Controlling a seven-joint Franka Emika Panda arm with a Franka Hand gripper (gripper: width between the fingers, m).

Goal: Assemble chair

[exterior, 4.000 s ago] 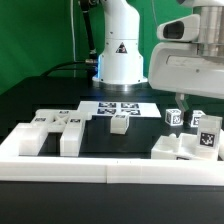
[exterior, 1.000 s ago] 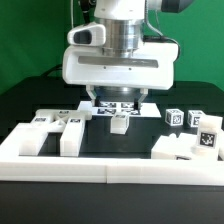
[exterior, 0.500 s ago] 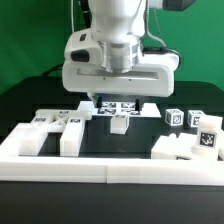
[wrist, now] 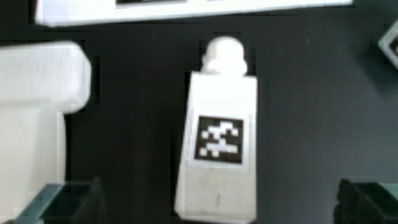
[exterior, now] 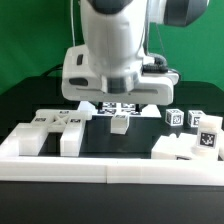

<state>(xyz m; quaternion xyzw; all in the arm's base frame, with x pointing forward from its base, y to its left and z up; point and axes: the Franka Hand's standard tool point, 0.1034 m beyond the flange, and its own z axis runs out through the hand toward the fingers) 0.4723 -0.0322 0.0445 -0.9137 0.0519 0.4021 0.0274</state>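
End effector [exterior: 120,100] hovers with fingers spread wide, holding nothing. Chair leg [wrist: 221,100] lies flat on the tabletop [wrist: 125,150] directly beneath it, between the 2 fingertips [wrist: 68,203]. Best approach, as I judge it: descend straight, centre on the tag [wrist: 219,138], and close squarely across the narrow width so the leg does not twist.

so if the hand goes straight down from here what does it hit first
Probably the long white tagged chair piece lying right under the open hand, centred between its fingers; how far off is unclear.
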